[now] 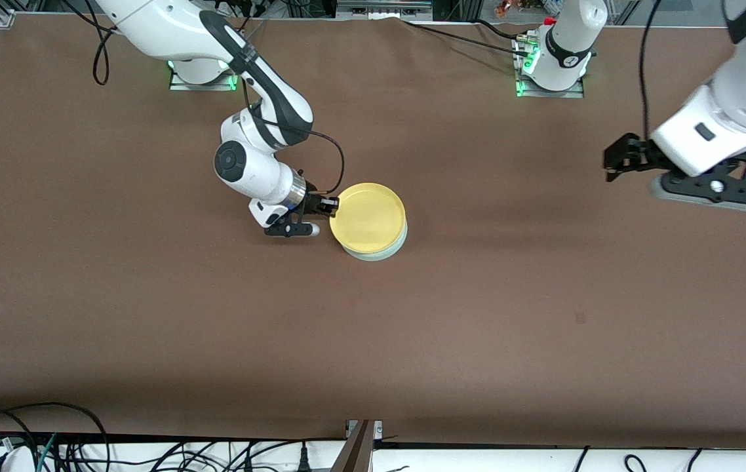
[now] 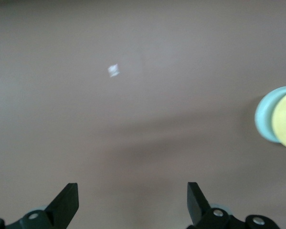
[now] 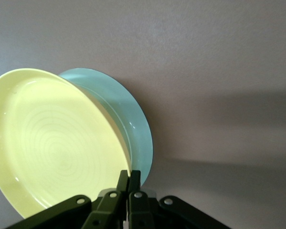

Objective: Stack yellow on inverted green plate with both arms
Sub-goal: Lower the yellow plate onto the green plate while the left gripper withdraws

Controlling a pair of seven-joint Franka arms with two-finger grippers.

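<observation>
- Clamped on the rim of the yellow plate (image 1: 368, 217), my right gripper (image 1: 332, 205) is pinching it at the edge toward the right arm's end of the table; in the right wrist view the two fingers (image 3: 123, 180) are pressed together on the lip with the plate's bowl opening away from them.
- Under my right jaws' load, the green plate (image 1: 377, 252) is lying bottom-up on the table (image 1: 150, 314); its pale edge is peeking out on the side nearer the front camera, so the yellow one is sitting off-centre over it.
- I am judging the placing as nearly done, but I cannot tell whether the yellow plate is fully resting or still partly hanging from my grip.
- Risk one: if I am letting go while it is tilted, it could be sliding off the green plate's smooth base.
- Risk two: if I am pulling back before the fingers are clearing the lip, I could be dragging both plates along.
- Risk three: pressing down from one edge could be tipping or shifting the green plate beneath.
- My left gripper (image 1: 615, 160) is waiting over bare table, well apart from the stack toward the left arm's end, its jaws standing wide apart and holding nothing, too distant to steady anything.
</observation>
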